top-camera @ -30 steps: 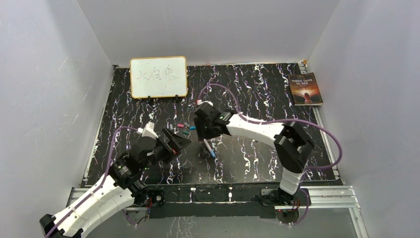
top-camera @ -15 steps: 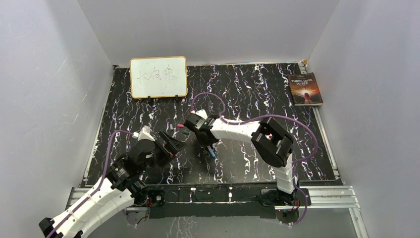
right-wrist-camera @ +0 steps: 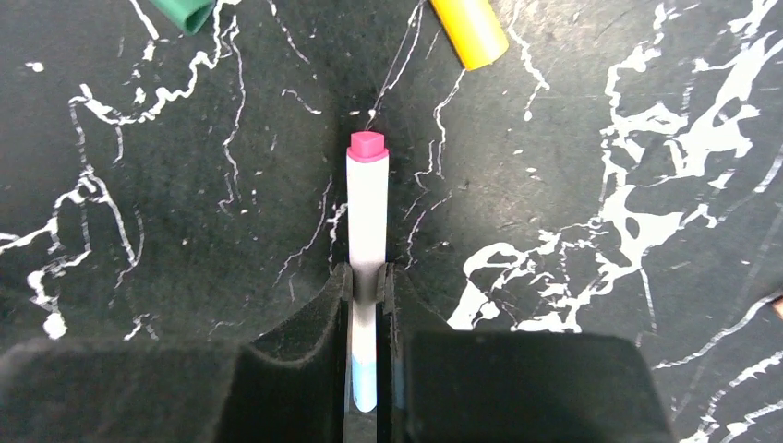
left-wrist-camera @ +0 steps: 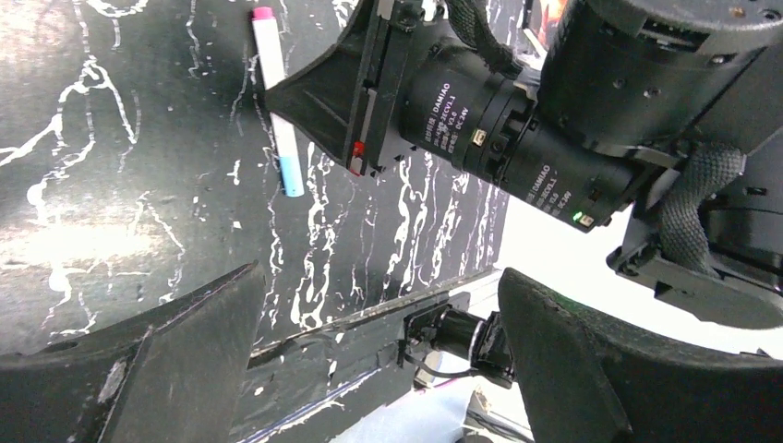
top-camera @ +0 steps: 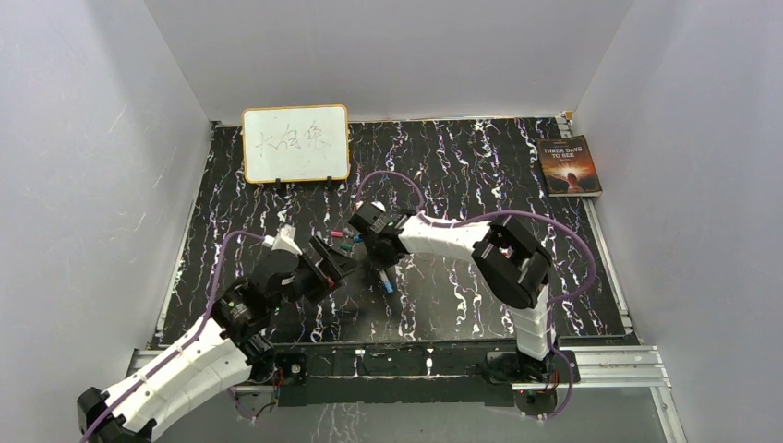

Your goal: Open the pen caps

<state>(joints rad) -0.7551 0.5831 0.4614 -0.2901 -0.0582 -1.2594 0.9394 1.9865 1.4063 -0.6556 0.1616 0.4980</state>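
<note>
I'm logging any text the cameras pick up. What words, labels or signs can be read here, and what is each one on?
"THREE DAYS TO SEE": on the cover of the book at the far right.
"DAMIAO": on the black motor housing in the left wrist view; the smaller print beside it is too blurred to read.
Whiteboard: faint handwritten characters, too pale to read reliably.
Pen: no print shows.

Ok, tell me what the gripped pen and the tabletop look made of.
The pen: smooth white plastic, by its even, glossy barrel and pink end. The tabletop: black marble-look surface with white veins, slight sheen; likely a printed sheet, not certain.
</note>
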